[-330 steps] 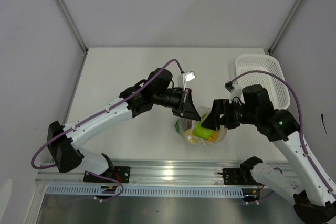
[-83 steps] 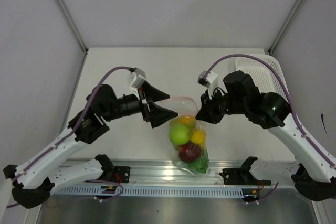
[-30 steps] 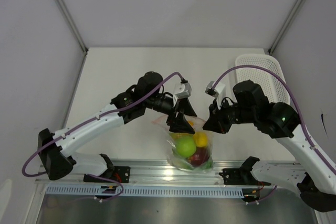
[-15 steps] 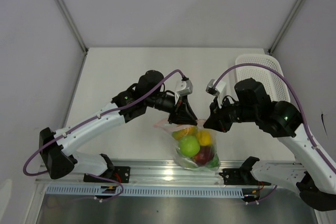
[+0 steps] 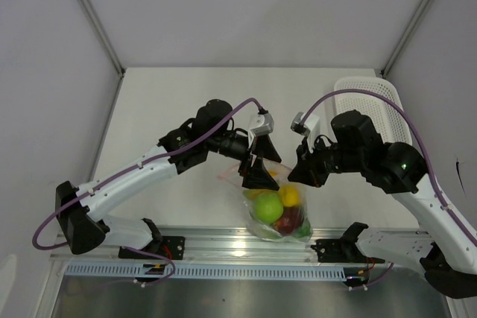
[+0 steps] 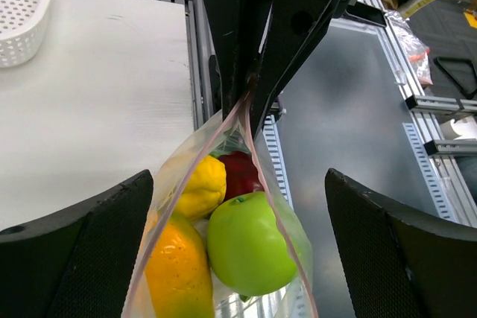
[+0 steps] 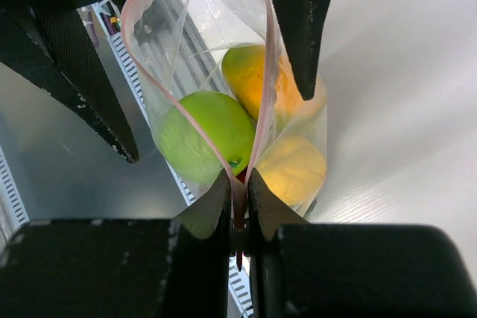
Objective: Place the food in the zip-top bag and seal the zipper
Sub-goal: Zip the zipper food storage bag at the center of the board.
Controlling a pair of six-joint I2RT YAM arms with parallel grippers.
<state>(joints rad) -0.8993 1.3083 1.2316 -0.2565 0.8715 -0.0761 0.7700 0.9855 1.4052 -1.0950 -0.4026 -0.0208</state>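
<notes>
While the zip-top bag is held up between the two arms at the near edge of the table, its filled lower part is seen over the table edge and the aluminium rail. Whether it is resting there cannot be told.

Right gripper: clamped tight on the zipper at one end of the bag mouth. Both pink lips are pinched together between the jaws.

Left gripper: spread wide, nothing gripped. Its fingers are set one on each side of the bag mouth. A clear gap to the plastic is seen in the left wrist view. In the right wrist view one finger is overlapped with the bag, so contact there cannot be confirmed.

Zipper: not sealed. Away from the pinch the lips are parted into an open loop, as seen in the right wrist view.

Food: all visible pieces are contained in the bag.
- green apple and orange fruit are uppermost, side by side and touching
- yellow fruit and red apple are packed just beyond them
- a small green piece is glimpsed at the bottom, too small to be identified

White mesh basket: located at the far right of the table, well apart from the bag.
</notes>
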